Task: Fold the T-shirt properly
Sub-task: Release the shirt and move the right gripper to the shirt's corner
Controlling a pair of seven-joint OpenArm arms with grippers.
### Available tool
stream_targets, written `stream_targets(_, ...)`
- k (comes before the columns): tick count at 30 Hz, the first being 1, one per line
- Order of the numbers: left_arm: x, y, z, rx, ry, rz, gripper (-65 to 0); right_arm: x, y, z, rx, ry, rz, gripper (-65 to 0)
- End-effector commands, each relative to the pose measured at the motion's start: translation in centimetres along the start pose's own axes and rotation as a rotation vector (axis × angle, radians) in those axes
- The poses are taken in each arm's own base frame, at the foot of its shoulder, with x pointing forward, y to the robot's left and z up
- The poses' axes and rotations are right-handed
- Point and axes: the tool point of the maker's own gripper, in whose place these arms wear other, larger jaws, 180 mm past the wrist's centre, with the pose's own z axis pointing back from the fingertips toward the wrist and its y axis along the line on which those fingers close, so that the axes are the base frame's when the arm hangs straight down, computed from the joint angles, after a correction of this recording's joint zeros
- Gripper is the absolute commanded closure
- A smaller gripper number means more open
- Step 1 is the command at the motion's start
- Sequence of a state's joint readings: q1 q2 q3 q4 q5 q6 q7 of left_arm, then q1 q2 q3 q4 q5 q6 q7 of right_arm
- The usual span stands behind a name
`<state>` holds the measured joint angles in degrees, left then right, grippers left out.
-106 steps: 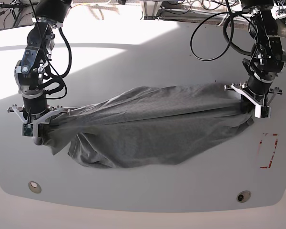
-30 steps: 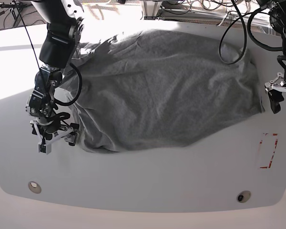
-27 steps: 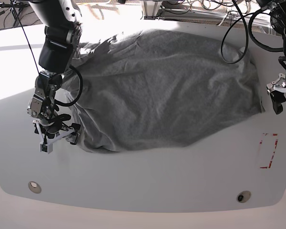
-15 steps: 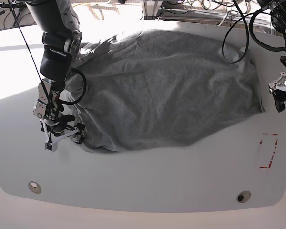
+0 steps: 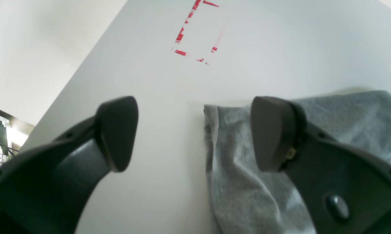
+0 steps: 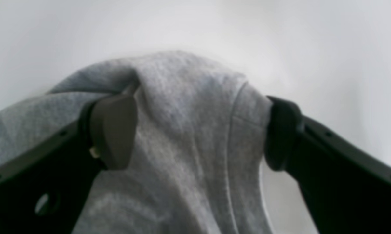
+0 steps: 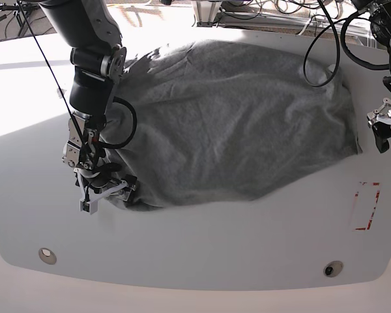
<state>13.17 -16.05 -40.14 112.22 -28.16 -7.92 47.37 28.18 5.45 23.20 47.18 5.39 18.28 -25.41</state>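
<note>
At the left of the base view, the right pincer (image 7: 106,194) is low over the desk (image 7: 202,241), at the near left corner of the T-shirt (image 7: 234,124). Its jaws stand wide apart. In the right wrist view a rounded hump of the grey cloth (image 6: 189,136) with a stitched seam fills the gap between the two dark fingers (image 6: 112,130) and runs past their tips. The cloth appears to touch both pads, though the blur makes that hard to settle, and the jaws are not pinched on it.

From this pincer the T-shirt spreads away to the right and toward the far side of the desk, a broad, wrinkled grey sheet lying mostly flat. Its far left part is rumpled behind the right arm, and its near edge runs in an uneven line toward the right.

At the right of the base view, the left pincer (image 7: 382,134) hangs just beyond the right edge of the cloth, above the desk. Its jaws are also wide, and nothing sits between them. In the left wrist view bare desk (image 5: 163,107) shows in the gap; the hemmed corner of the T-shirt (image 5: 234,152) lies below and partly behind one finger (image 5: 270,133). Ahead of the fingertips, well apart from the cloth, a rectangle of worn red tape (image 5: 195,32) is stuck to the desk.
</note>
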Motion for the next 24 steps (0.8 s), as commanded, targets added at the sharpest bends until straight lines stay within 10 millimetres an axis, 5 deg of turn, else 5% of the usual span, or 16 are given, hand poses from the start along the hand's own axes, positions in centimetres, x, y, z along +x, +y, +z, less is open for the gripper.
stream_targets(1, 1.5, 0.1, 0.2, 0.002, -0.048, -0.014, -50.6, 1.7, 1.2, -0.1, 0.028, -0.033, 0.003, -55.5)
stream_targets(9, 0.7, 0.7, -0.3, 0.01, -0.022, 0.001, -50.6, 1.6, 1.6, -0.2, 0.034, -0.033, 0.001, -52.0)
stream_targets(12, 0.0, 1.1, -0.7, 0.014, 0.0, 0.016, -50.6, 1.8, 1.6, -0.2, 0.033, -0.039, 0.002, -39.6)
stream_targets(18, -2.6, 2.2, -1.7, 0.03, 0.071, 0.059, -50.8, 2.6, 0.6, 0.1, 0.016, -0.065, 0.019, -2.4)
stream_targets(24, -4.0, 2.8, -3.3, 0.037, 0.112, 0.123, -51.1, 2.7, 1.7, -0.1, 0.033, -0.046, 0.132, -0.6)
